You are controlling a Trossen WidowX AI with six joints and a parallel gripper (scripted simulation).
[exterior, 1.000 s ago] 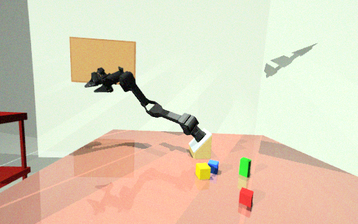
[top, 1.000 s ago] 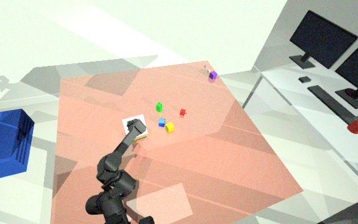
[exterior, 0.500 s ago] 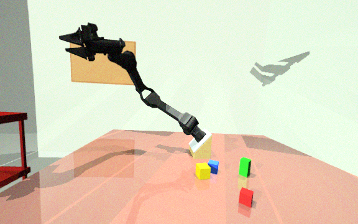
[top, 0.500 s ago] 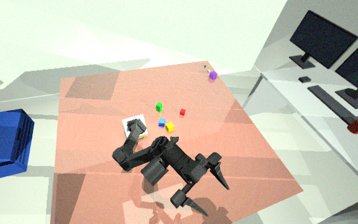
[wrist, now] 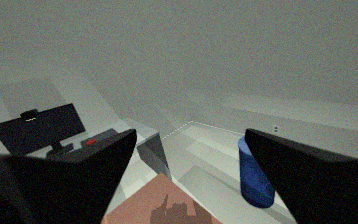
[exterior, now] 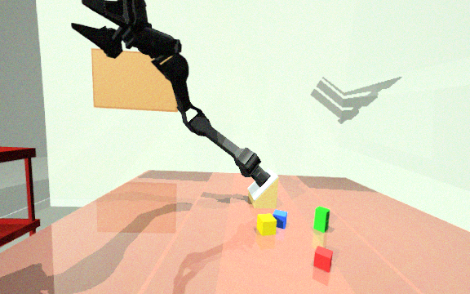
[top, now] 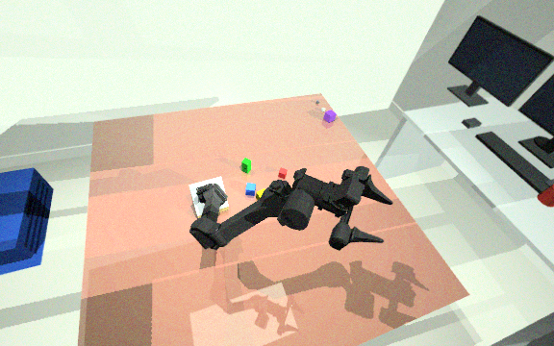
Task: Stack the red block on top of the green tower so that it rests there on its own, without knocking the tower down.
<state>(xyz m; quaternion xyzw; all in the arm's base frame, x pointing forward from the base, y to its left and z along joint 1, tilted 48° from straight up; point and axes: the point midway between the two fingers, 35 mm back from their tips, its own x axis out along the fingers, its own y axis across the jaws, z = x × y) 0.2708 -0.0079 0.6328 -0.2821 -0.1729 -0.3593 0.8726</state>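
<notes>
Gripper (exterior: pixel 96 24) raised high above the table (exterior: pixel 96 245), jaws spread wide, nothing between them. Red block (exterior: pixel 323 258) sits on the table near its middle, apart from the green tower (exterior: pixel 321 219) standing upright just behind it (exterior view). Yellow block (exterior: pixel 266 224) and blue block (exterior: pixel 280 218) touch, left of the tower.

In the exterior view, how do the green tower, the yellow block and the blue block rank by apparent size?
1. green tower and yellow block: about alike; the tower is taller, the block wider.
2. blue block: smallest, partly hidden behind the yellow one.
</notes>
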